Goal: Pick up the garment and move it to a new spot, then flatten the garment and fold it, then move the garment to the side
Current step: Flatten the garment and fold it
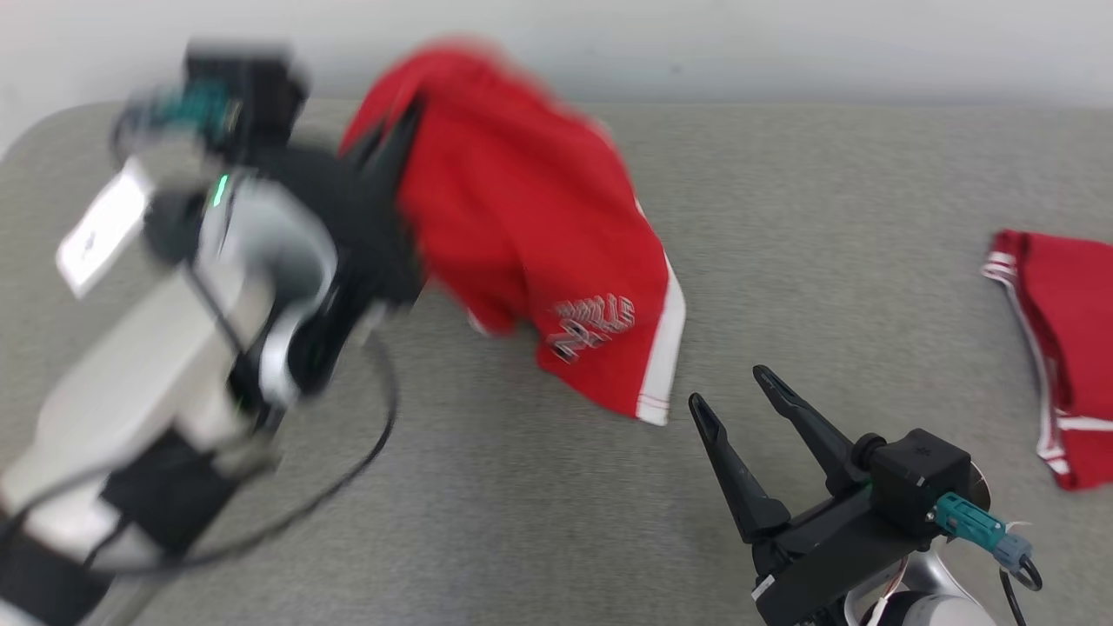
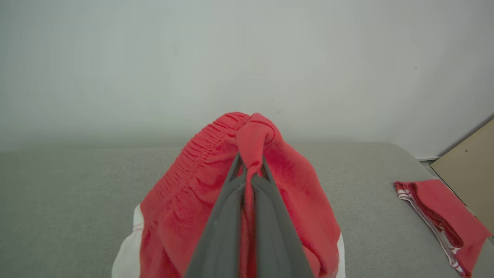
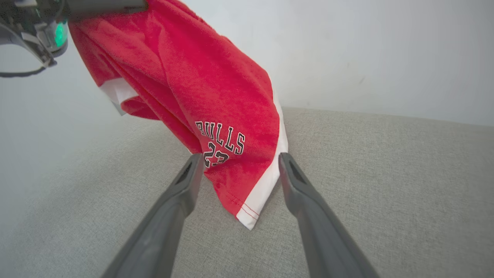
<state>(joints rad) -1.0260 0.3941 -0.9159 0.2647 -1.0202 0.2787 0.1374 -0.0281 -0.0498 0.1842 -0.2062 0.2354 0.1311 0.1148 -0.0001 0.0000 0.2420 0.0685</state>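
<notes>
The garment [image 1: 530, 235] is a pair of red shorts with white side stripes and black lettering. It hangs lifted above the grey table, its lower hem near the surface. My left gripper [image 1: 396, 139] is shut on the elastic waistband, and in the left wrist view the bunched red cloth [image 2: 252, 135] sits pinched between the closed fingers. My right gripper [image 1: 730, 387] stands open at the lower right, just beyond the hanging hem. In the right wrist view its two fingers frame the lower leg of the shorts [image 3: 227, 154] without touching it.
A second red garment [image 1: 1065, 339], folded, lies at the table's right edge and appears in the left wrist view [image 2: 440, 216]. The grey table [image 1: 783, 217] ends at a pale wall behind. A tan board [image 2: 471, 166] stands beyond the table's right corner.
</notes>
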